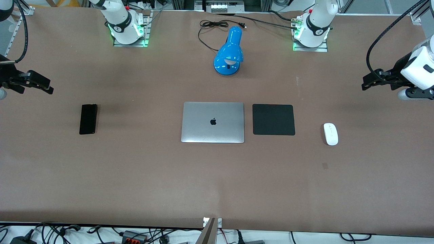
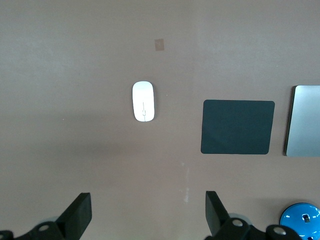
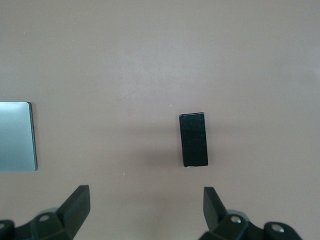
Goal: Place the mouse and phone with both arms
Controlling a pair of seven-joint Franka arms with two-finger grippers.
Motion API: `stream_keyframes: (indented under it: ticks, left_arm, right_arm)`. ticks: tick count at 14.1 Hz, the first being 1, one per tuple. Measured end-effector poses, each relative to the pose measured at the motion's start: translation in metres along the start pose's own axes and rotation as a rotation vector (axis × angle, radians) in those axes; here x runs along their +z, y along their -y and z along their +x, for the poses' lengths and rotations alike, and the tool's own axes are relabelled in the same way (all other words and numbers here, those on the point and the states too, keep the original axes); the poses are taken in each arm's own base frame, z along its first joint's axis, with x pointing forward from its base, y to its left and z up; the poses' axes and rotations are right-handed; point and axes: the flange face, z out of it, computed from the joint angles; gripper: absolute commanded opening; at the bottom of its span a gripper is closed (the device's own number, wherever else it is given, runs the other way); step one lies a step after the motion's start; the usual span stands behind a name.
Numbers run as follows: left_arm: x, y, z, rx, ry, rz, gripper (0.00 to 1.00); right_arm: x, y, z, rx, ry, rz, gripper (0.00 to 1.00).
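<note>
The white mouse (image 1: 330, 134) lies on the brown table toward the left arm's end, beside the black mat (image 1: 273, 119); it also shows in the left wrist view (image 2: 143, 101). The black phone (image 1: 88, 119) lies toward the right arm's end; it also shows in the right wrist view (image 3: 194, 139). My left gripper (image 1: 368, 83) hangs open and empty in the air over the table's edge at its own end (image 2: 148, 215). My right gripper (image 1: 47, 87) hangs open and empty over its end of the table (image 3: 146, 210).
A closed silver laptop (image 1: 213, 122) lies mid-table next to the mat. A blue desk lamp (image 1: 229, 52) with a black cord stands between the arm bases. Cables lie along the table's front edge.
</note>
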Motion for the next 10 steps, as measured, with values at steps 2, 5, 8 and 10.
stream_keyframes:
  ticks: [2, 5, 8, 10]
  left_arm:
    - [0.0000, 0.0000, 0.0000, 0.000, 0.000, 0.000, 1.00]
    - [0.0000, 0.0000, 0.0000, 0.000, 0.000, 0.000, 1.00]
    - [-0.0002, 0.0001, 0.0008, 0.000, 0.004, 0.000, 1.00]
    - [0.0051, 0.0008, 0.0022, -0.001, 0.031, 0.000, 1.00]
  right_arm:
    - [-0.0007, -0.0001, -0.0003, 0.000, -0.001, 0.000, 1.00]
    - [-0.0025, -0.0002, -0.0011, 0.000, -0.005, 0.000, 1.00]
    - [-0.0019, -0.0002, -0.0012, 0.000, -0.003, 0.000, 1.00]
    - [0.0030, 0.0003, -0.0010, -0.001, 0.008, 0.000, 1.00]
